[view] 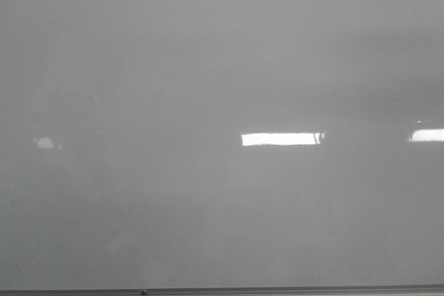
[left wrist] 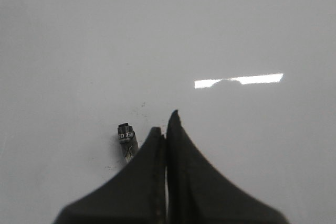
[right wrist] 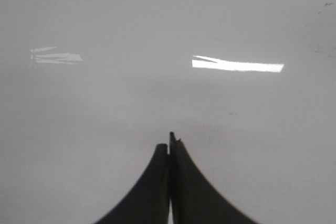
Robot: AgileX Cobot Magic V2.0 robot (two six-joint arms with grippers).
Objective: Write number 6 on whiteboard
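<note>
The whiteboard [view: 208, 67] fills the front view, glossy grey-white, with a thin metal edge strip [view: 277, 289] along its lower side and bright glare patches [view: 281, 138]. No stroke of the number 6 shows on it. In the left wrist view the left gripper [left wrist: 167, 129] is clenched, fingers pressed together, a small dark marker end [left wrist: 127, 139] showing just beside them. The right gripper [right wrist: 170, 148] is likewise clenched on nothing visible
</note>
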